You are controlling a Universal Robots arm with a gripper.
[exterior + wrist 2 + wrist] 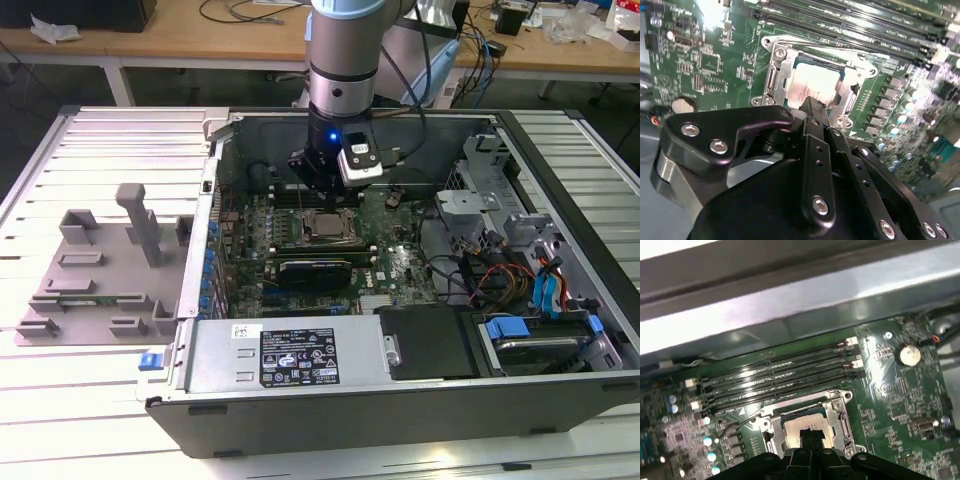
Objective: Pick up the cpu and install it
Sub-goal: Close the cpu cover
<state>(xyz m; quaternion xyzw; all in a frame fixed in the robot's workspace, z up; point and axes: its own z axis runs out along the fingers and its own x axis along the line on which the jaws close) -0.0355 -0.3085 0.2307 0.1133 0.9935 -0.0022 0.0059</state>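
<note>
The cpu [325, 226] [807, 87] [799, 423], a flat silver-topped square chip, lies inside the open metal socket frame [776, 75] on the green motherboard [400, 265] within the open computer case. My gripper [323, 192] [813, 106] [811, 434] hangs right over the socket. Its black fingers are pressed together, their tip just above one edge of the chip. Nothing shows between them. The fingers hide part of the chip's top in both wrist views.
Long memory slots [780, 370] run beside the socket, and a coin battery [909, 354] sits further off. A long black card [315, 268] lies in front of the socket. Case walls [215, 200] ring the board. A grey fixture [100, 265] stands at the exterior view's left; drive bays and cables [520, 280] fill the right.
</note>
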